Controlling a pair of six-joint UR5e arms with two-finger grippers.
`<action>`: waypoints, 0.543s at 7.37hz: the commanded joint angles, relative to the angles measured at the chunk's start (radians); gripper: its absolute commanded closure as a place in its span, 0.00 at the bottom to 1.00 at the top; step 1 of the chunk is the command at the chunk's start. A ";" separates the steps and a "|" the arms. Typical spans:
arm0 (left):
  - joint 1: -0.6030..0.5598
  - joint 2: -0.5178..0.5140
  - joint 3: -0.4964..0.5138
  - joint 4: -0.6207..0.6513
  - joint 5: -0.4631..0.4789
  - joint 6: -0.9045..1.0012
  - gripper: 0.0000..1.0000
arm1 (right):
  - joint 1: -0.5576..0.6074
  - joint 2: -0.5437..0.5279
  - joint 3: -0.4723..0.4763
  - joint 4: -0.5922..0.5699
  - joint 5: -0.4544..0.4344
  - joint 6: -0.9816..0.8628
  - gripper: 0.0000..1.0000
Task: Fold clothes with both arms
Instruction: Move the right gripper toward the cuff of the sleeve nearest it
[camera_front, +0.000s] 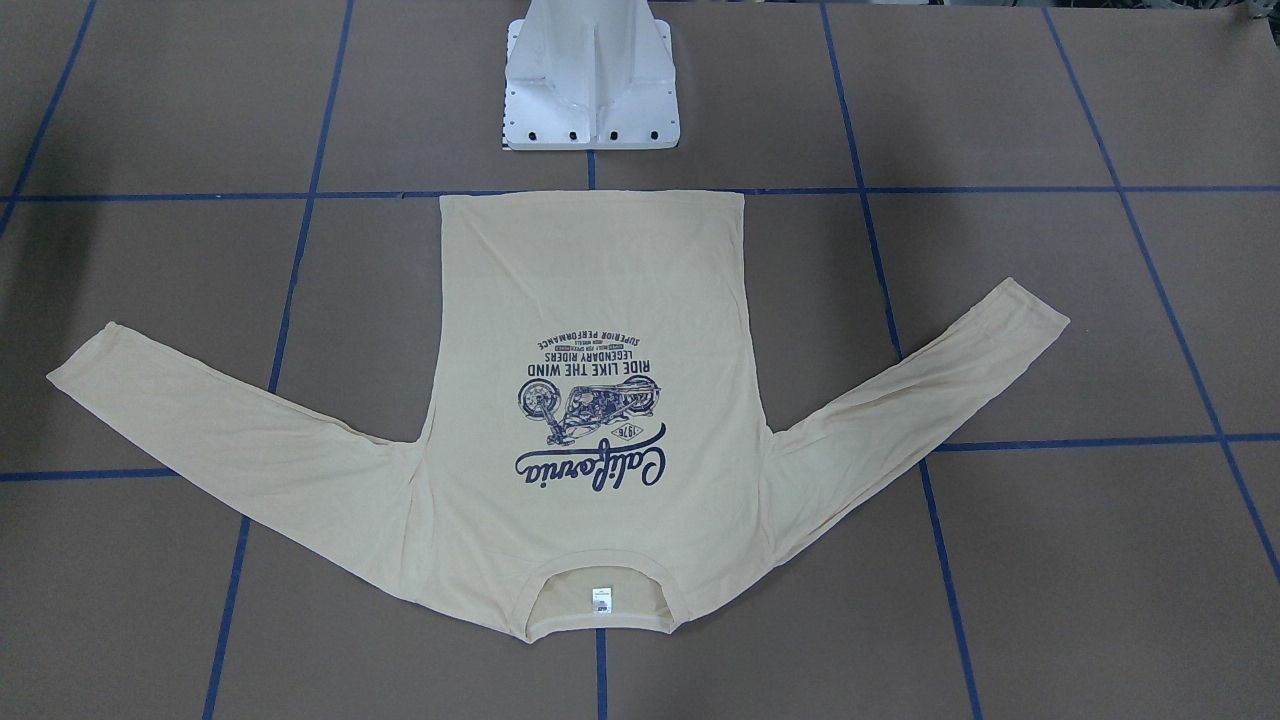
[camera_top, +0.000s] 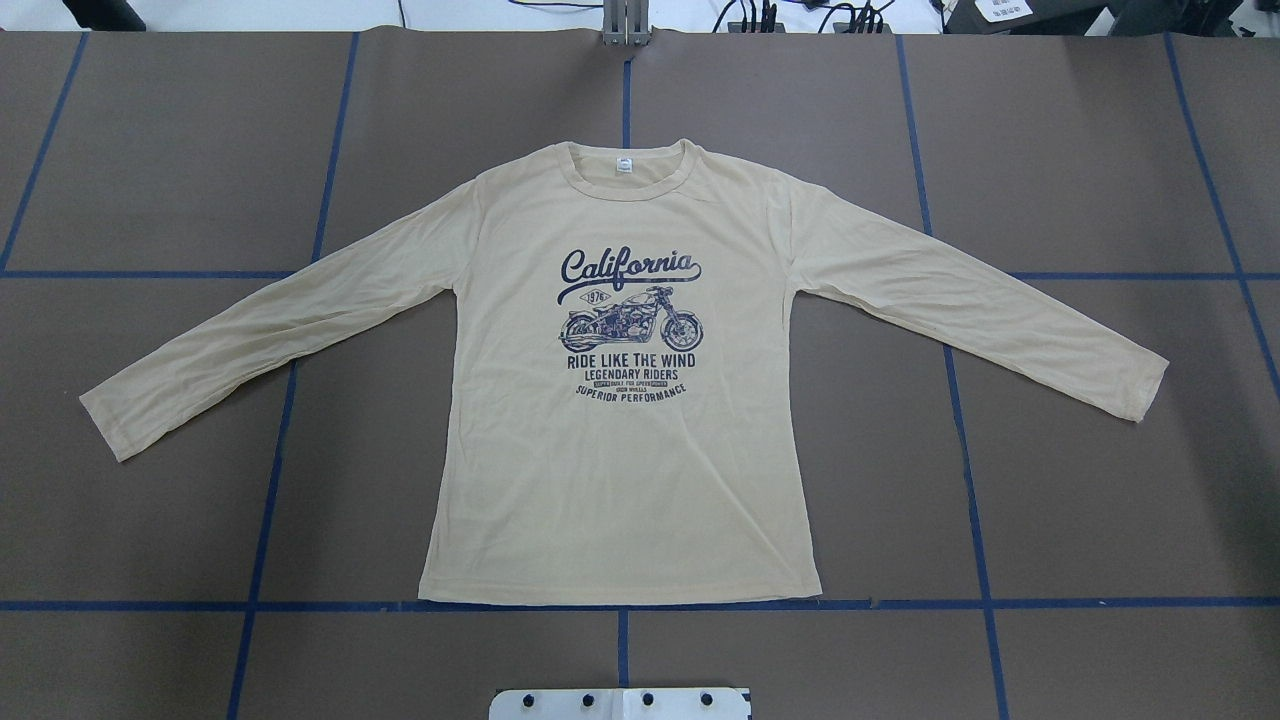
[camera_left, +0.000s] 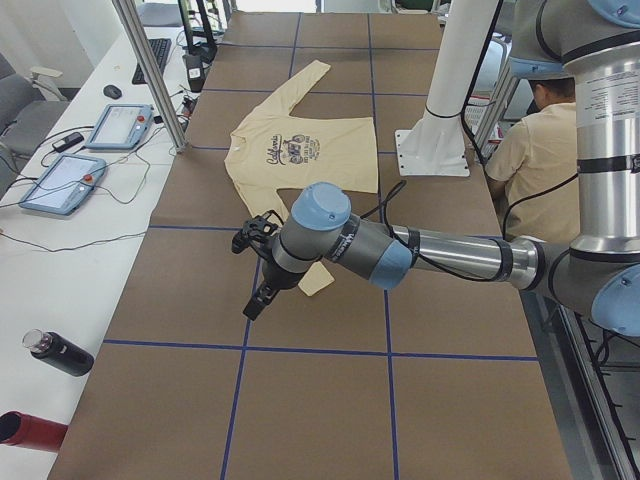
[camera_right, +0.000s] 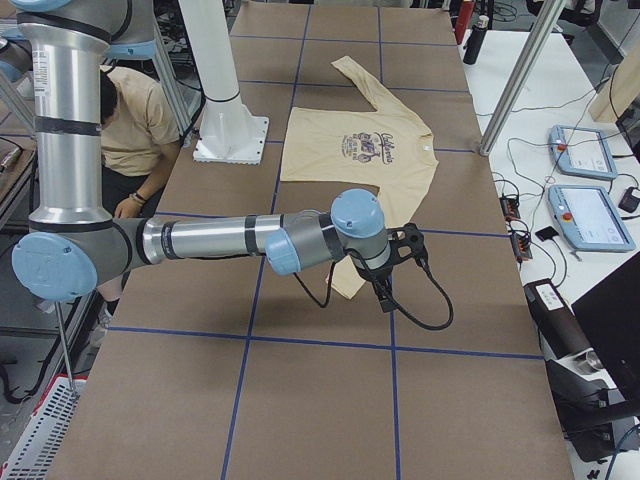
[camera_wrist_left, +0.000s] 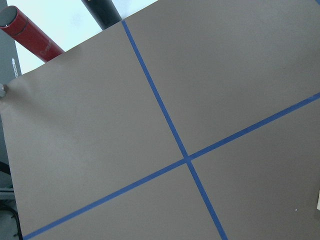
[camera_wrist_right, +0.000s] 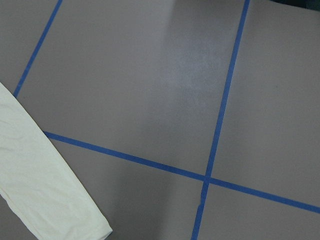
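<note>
The cream-yellow long-sleeved shirt (camera_top: 620, 450) lies flat on the brown table, print side up, with both sleeves spread out. It also shows in the front view (camera_front: 590, 290) with its neck label toward the operators' side. My left gripper (camera_left: 252, 305) hangs over the table just beyond the near sleeve's cuff (camera_left: 318, 281); I cannot tell whether it is open or shut. My right gripper (camera_right: 386, 296) hangs beside the other cuff (camera_right: 343, 283); I cannot tell its state either. The right wrist view shows that sleeve end (camera_wrist_right: 40, 190). Neither arm shows in the overhead or front views.
The white pedestal (camera_front: 590, 90) stands behind the shirt's hem. A person (camera_left: 545, 150) sits behind the robot. A red bottle (camera_left: 25, 430) and a black bottle (camera_left: 60, 352) lie past the table's edge. Pendants (camera_right: 590, 215) and a metal post (camera_right: 520, 80) are on the operators' side.
</note>
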 joint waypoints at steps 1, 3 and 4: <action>-0.001 -0.041 0.009 -0.092 -0.002 -0.001 0.00 | 0.000 -0.008 0.004 0.097 -0.008 0.034 0.00; -0.001 -0.047 0.003 -0.095 -0.011 0.003 0.00 | -0.018 -0.005 0.000 0.229 -0.016 0.068 0.01; -0.001 -0.047 0.004 -0.103 -0.011 0.003 0.00 | -0.062 -0.014 0.006 0.258 0.001 0.231 0.02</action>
